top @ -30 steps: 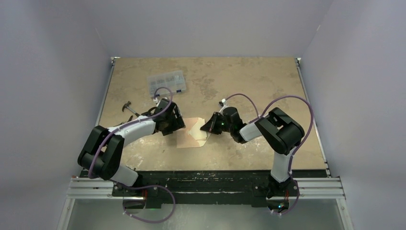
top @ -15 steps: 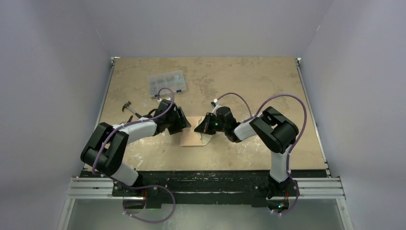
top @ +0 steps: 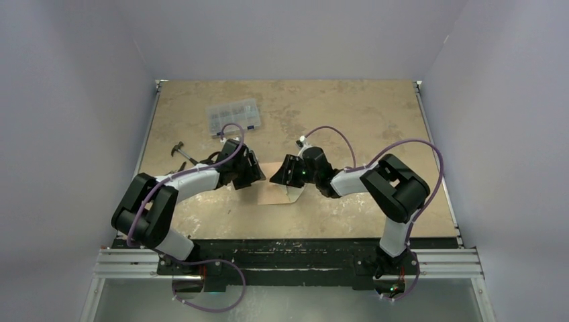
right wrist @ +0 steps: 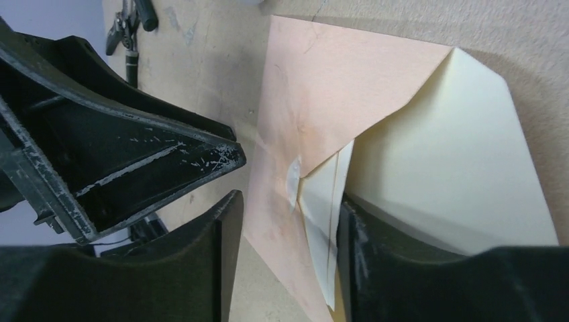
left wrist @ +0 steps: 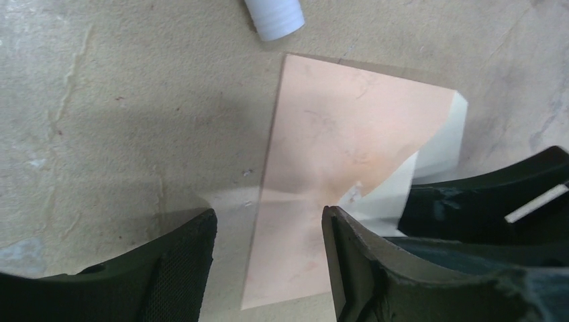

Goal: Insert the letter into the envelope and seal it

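Left end effector (left wrist: 270, 221) and right end effector (right wrist: 288, 208) both hover released over the envelope (top: 274, 193), flat mid-frame on the bench (top: 349, 114), cream flap (right wrist: 456, 147) open, probably lining up to fold it shut.

A mottled tan desk (top: 376, 121) carries the salmon envelope (top: 272, 194) flat near its middle, with the cream flap open toward the right edge. A clear compartment box (top: 233, 116) sits toward the far left corner. A dark hand tool (top: 180, 151) lies by the left edge.
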`<state>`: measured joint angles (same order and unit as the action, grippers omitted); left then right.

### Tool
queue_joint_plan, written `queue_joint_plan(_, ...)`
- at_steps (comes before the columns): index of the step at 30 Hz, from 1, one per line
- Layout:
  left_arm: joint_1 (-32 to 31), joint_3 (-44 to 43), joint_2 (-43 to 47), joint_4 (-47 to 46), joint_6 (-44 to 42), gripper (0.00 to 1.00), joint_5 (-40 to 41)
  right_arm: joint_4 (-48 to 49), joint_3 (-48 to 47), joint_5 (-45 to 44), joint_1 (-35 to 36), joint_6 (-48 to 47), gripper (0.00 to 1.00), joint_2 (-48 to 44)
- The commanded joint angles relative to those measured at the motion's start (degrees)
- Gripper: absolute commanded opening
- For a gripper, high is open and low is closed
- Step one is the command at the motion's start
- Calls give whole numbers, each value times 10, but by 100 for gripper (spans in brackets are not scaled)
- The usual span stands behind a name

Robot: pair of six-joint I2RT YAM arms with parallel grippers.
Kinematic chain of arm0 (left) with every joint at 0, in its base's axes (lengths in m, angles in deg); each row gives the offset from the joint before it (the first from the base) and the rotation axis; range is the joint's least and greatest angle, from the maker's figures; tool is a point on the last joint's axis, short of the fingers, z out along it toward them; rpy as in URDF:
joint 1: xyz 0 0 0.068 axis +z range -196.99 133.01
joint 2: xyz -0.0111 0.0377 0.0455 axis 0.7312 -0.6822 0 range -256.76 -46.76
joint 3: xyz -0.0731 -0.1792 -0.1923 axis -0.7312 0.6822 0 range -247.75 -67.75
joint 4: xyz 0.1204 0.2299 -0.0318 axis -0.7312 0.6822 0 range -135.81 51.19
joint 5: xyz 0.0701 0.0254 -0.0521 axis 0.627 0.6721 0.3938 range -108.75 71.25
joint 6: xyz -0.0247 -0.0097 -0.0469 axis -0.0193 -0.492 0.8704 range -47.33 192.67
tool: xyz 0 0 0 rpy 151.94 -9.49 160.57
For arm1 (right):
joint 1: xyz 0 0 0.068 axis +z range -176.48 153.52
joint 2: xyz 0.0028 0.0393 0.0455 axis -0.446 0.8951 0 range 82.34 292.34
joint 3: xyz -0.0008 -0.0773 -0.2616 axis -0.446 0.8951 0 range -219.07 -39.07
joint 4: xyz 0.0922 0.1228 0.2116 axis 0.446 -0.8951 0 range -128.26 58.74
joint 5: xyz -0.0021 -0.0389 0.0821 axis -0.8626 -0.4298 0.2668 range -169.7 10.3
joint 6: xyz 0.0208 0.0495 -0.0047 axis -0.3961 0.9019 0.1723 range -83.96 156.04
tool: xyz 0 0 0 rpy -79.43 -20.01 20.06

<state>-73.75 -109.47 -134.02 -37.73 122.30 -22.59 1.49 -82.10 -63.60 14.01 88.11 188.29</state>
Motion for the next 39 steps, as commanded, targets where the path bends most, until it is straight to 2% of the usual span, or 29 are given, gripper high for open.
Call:
queue_joint_plan(1, 0, 4, -13, 81, -30, 56, 32, -104, -29, -54, 2, -63, 58, -29)
queue_joint_plan(5, 1, 4, -23, 64, -35, 49, 5, -156, -52, -72, 2, -86, 62, -38)
queue_joint_plan(10, 1, 15, -42, 19, -39, 46, -55, -221, -93, -91, 2, -122, 59, -37)
queue_joint_plan(13, 1, 26, -67, 0, -39, 43, -63, -260, -113, -104, 2, -154, 59, -33)
queue_joint_plan(20, 1, 20, -86, -26, -34, 41, -62, -315, -148, -111, 2, -212, 75, -47)
queue_joint_plan(24, 1, 9, -99, -21, -34, 43, -53, -327, -159, -93, 2, -225, 78, -43)
queue_joint_plan(29, 0, 11, -111, -27, -27, 42, -47, -374, -175, -153, 2, -228, 76, -61)
queue_joint_plan(33, 1, 10, -113, -31, -27, 33, -49, -393, -192, -183, 3, -235, 60, -79)
queue_joint_plan(35, 1, 7, -110, -32, -28, 32, -52, -411, -209, -191, 3, -246, 57, -69)
queue_joint_plan(39, 1, 7, -99, -36, -28, 31, -59, -430, -224, -212, 3, -255, 64, -52)
